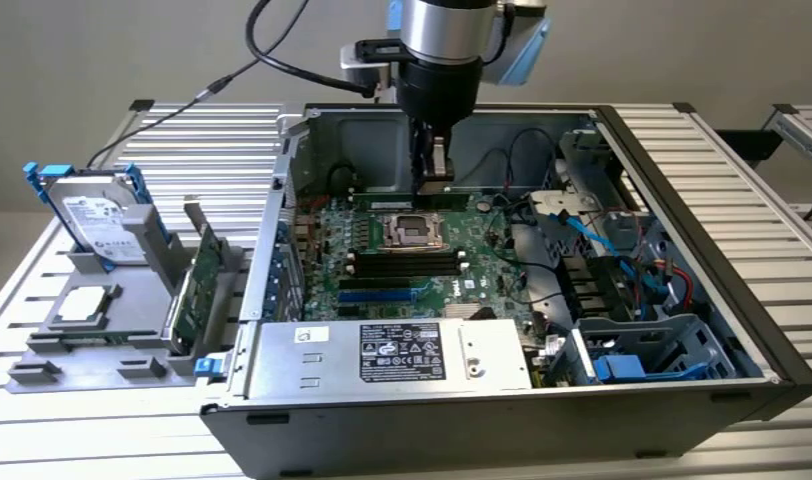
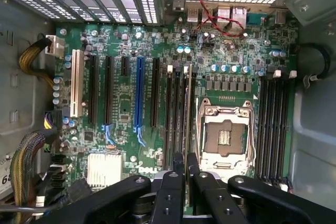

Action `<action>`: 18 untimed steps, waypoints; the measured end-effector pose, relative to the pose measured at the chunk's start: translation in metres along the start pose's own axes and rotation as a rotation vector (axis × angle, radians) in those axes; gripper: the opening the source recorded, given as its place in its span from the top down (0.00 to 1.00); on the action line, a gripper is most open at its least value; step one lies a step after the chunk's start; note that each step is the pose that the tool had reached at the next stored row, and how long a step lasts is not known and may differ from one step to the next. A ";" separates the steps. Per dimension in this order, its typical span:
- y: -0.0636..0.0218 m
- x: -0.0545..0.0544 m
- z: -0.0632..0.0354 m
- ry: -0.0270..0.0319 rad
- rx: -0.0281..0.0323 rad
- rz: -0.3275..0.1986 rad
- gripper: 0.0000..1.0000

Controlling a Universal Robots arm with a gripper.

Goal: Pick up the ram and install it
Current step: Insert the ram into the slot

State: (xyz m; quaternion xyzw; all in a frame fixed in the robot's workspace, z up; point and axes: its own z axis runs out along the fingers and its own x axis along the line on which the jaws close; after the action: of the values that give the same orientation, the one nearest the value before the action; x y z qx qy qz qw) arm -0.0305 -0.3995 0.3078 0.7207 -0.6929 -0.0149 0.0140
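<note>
And there was the gripper (image 2: 186,163), its two black fingers pinched close on the ram (image 2: 187,114), seen edge-on as a thin pale strip! It hung over a bank of black memory slots (image 2: 172,114) on the green motherboard (image 2: 123,114), just beside the empty CPU socket (image 2: 226,135) with its metal frame. A second bank of slots (image 2: 273,124) lay beyond the socket. Across the board sat a blue slot (image 2: 139,95), a white slot (image 2: 74,85) and a silver heatsink (image 2: 105,169) near the board's edge, with red wires (image 2: 210,19) looping over the opposite edge.
</note>
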 end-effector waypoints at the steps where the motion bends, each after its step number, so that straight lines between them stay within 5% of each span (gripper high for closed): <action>1: 0.0000 0.000 0.0018 0.0000 0.0005 -0.001 0.86; 18: -0.0013 0.000 0.0326 0.0005 0.0038 -0.010 0.86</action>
State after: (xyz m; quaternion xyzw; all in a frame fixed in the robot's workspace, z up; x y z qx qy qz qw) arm -0.0305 -0.3996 0.2752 0.7242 -0.6893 -0.0134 0.0127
